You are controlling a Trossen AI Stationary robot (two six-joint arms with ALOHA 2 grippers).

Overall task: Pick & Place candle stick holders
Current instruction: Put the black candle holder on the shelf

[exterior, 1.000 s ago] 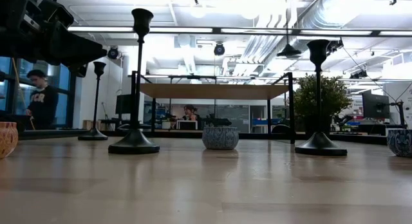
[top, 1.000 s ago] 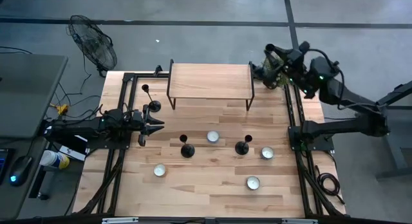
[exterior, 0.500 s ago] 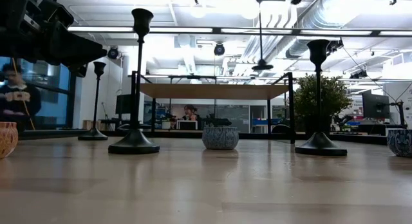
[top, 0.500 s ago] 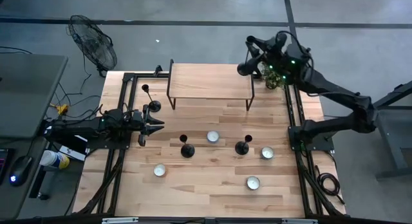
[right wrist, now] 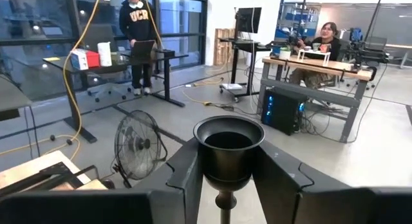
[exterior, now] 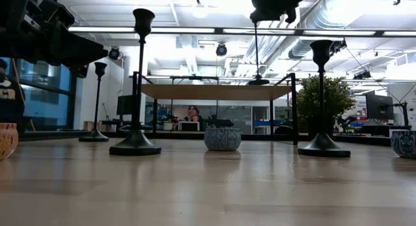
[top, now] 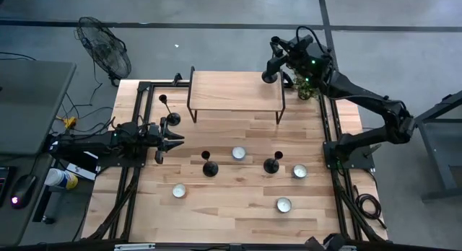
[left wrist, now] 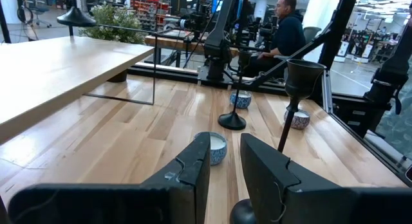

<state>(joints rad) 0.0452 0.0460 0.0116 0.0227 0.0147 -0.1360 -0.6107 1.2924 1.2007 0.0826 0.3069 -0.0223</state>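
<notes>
The right gripper (right wrist: 224, 179) is closed on the stem of a slim black metal candlestick (right wrist: 228, 154), holding it upright above the right end of the raised wooden shelf (top: 234, 91). The left gripper (top: 173, 141), fingers slightly parted and empty, waits at the table's (top: 238, 200) left side, three black candlesticks (top: 208, 165) standing nearby.

Right pincer (exterior: 270, 15) up top gripping hanging candlestick (exterior: 257, 54) (base over shelf (exterior: 214, 91)), 3 candlesticks standing on table (exterior: 208, 187)

Bright overhead glare; sharp backlit silhouettes; soft tabletop shadows.
</notes>
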